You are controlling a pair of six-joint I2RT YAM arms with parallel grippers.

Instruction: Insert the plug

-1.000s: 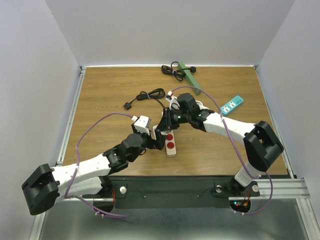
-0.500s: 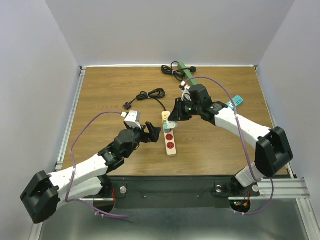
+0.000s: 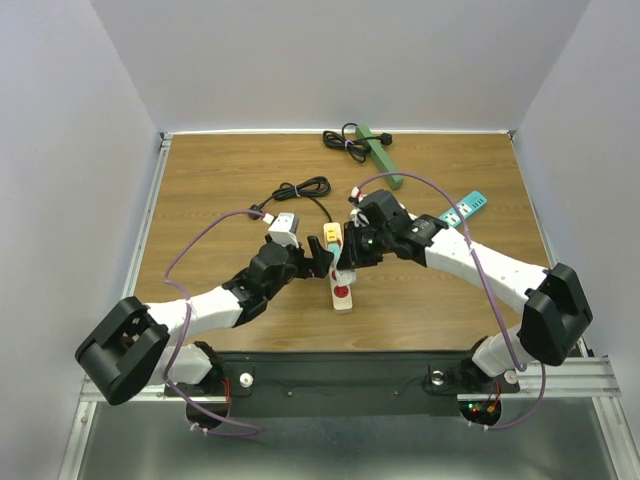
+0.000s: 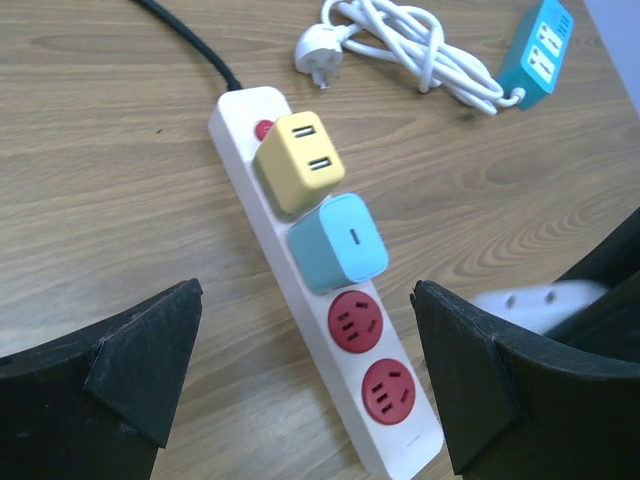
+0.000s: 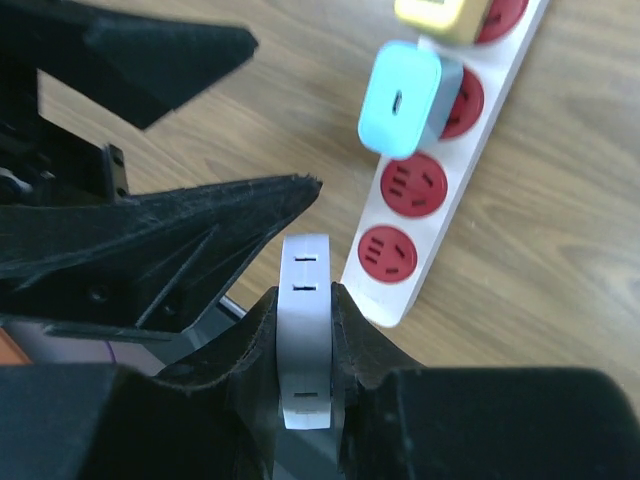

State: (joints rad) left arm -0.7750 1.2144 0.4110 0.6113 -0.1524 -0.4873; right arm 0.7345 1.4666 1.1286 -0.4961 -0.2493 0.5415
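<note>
The wooden counter [image 3: 220, 190] carried everything. Both arms reached in from its near edge and met near the middle, the left arm [image 3: 215, 305] angling in from the left and the right arm [image 3: 470, 258] from the right.

A white power strip [image 4: 372, 357] lay flat between them, its length running roughly away from the robot. A teal strip [image 3: 465, 210] lay well apart to the right. A green strip [image 3: 381, 158] sat near the far edge with a dark cord bundled at its end. A coiled black cable [image 3: 302, 189] lay on the wood to the left of the white strip's far end, and a bundled white cable [image 4: 405, 45] lay beyond the strip in the left wrist view.

The left gripper [image 3: 320, 258] hovered at the strip, just left of it in the top view. Its jaws stood wide apart, with the strip showing between them.

On the strip, a yellow adapter [image 4: 300, 172] sat next to the small red switch, and a blue adapter [image 4: 338, 243] was seated just beside it. Two red sockets [image 4: 353, 322] at the near end were free.

The right gripper [image 5: 304, 300] had its jaws clamped on the plug [image 5: 303, 262] — a small white block. It was held off the wood just beside the strip's near end, close to the free sockets and not seated in either. One finger of the left gripper was close beside it.
</note>
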